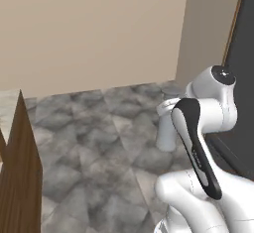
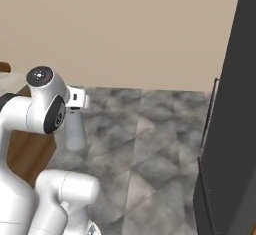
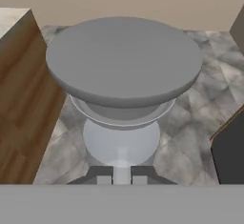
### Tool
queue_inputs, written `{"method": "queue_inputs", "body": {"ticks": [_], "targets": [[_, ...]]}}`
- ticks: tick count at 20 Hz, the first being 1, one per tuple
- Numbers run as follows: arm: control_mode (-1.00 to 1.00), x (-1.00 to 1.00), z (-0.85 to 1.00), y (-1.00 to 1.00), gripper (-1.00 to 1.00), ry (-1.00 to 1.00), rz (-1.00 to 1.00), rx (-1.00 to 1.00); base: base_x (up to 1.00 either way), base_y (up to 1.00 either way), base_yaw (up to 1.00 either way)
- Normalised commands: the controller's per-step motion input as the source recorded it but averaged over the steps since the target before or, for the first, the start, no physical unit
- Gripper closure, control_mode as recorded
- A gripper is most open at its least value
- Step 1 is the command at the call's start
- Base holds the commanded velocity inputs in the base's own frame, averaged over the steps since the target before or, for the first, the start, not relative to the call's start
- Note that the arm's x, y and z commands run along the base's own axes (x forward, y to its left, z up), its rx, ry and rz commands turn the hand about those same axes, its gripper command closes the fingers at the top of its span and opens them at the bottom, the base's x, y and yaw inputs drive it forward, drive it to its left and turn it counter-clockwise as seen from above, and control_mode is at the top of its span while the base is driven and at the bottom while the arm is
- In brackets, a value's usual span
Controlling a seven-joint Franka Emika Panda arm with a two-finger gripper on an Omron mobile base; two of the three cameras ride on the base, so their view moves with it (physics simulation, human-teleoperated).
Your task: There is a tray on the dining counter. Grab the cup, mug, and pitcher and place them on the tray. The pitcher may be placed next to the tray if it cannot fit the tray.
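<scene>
The grey pitcher (image 3: 124, 61) hangs in the air over the floor, seen from above in the hand view with its wide round top toward the camera. My gripper (image 3: 121, 178) is shut on the pitcher's near side, with a pale strip of it pinched between the dark fingertips (image 3: 104, 178). In the base views the pitcher (image 1: 166, 134) (image 2: 76, 131) hangs below the white hand, partly hidden by the arm. The tray, the cup and the mug are out of view.
Grey stone-patterned floor (image 1: 99, 143) lies below, with a beige wall (image 1: 89, 29) behind. A wood-sided counter end (image 3: 24, 99) (image 1: 20, 177) with a pale top stands at the left; I cannot tell whether it is the dining counter. A tall dark unit (image 2: 230, 129) (image 1: 243, 78) stands at the right.
</scene>
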Motion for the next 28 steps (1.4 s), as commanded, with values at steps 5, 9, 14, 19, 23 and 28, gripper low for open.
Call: {"method": "queue_inputs", "body": {"ticks": [5, 9, 14, 19, 23, 28], "targets": [[1.00, 0.00, 0.00, 0.00, 1.00, 0.00, 0.00, 0.00, 1.00, -0.27, 0.00], [1.00, 0.00, 0.00, 0.00, 1.00, 0.00, 0.00, 0.00, 1.00, -0.37, 0.00], [1.00, 0.00, 0.00, 0.00, 1.00, 0.00, 0.00, 0.00, 1.00, -0.31, 0.00], [1.00, 0.00, 0.00, 0.00, 1.00, 0.00, 0.00, 0.00, 1.00, -0.22, 0.00], [1.00, 0.00, 0.00, 0.00, 1.00, 0.00, 0.00, 0.00, 1.00, -0.09, 0.02], [1.00, 0.00, 0.00, 0.00, 1.00, 0.00, 0.00, 0.00, 1.00, -0.08, 0.10]]}}
